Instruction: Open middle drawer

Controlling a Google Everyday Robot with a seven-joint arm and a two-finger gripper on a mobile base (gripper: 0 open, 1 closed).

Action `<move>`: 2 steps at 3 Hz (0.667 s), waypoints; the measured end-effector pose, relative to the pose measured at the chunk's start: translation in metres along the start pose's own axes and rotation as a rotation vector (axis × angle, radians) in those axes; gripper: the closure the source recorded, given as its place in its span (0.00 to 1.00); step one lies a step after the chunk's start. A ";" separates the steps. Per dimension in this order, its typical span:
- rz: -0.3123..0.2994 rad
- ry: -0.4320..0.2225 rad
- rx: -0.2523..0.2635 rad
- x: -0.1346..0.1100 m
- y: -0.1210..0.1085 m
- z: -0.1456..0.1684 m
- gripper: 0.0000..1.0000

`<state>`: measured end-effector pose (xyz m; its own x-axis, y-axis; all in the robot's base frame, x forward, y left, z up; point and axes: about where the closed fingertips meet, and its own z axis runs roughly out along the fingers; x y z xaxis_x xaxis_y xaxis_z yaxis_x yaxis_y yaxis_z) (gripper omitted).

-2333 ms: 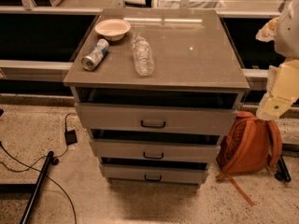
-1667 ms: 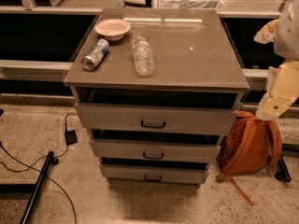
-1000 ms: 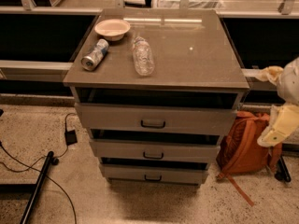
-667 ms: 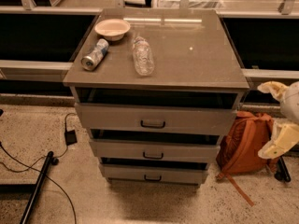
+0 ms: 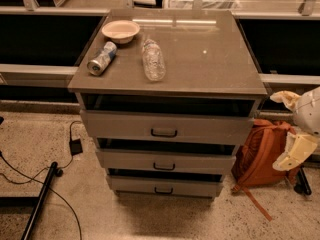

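Note:
The middle drawer (image 5: 165, 161) is the second of three grey-beige fronts in a low cabinet (image 5: 210, 49). It has a small dark bar handle (image 5: 164, 167) at its centre. A dark gap shows above its front, as with the other two drawers. My gripper (image 5: 294, 153) is a cream-coloured shape at the right edge of the camera view. It hangs level with the middle drawer, well to the right of the cabinet and apart from it, in front of an orange backpack (image 5: 260, 151).
On the cabinet top lie a pale bowl (image 5: 120, 30), a can (image 5: 101, 58) on its side and a clear bottle (image 5: 152, 60) on its side. The top drawer (image 5: 165, 126) and bottom drawer (image 5: 162, 186) flank the middle one. A black cable (image 5: 30, 171) and pole (image 5: 40, 199) lie on the floor at left.
My arm and gripper have dropped down along the right edge, from beside the cabinet top to level with the drawers. The cabinet, drawers and objects on top have not moved.

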<state>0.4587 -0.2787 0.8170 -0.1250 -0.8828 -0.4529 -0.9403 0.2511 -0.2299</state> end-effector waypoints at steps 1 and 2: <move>-0.006 -0.001 -0.025 0.026 0.022 0.046 0.00; -0.023 0.008 0.028 0.060 0.039 0.111 0.00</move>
<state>0.4494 -0.2775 0.6850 -0.1065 -0.8915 -0.4403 -0.9336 0.2421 -0.2643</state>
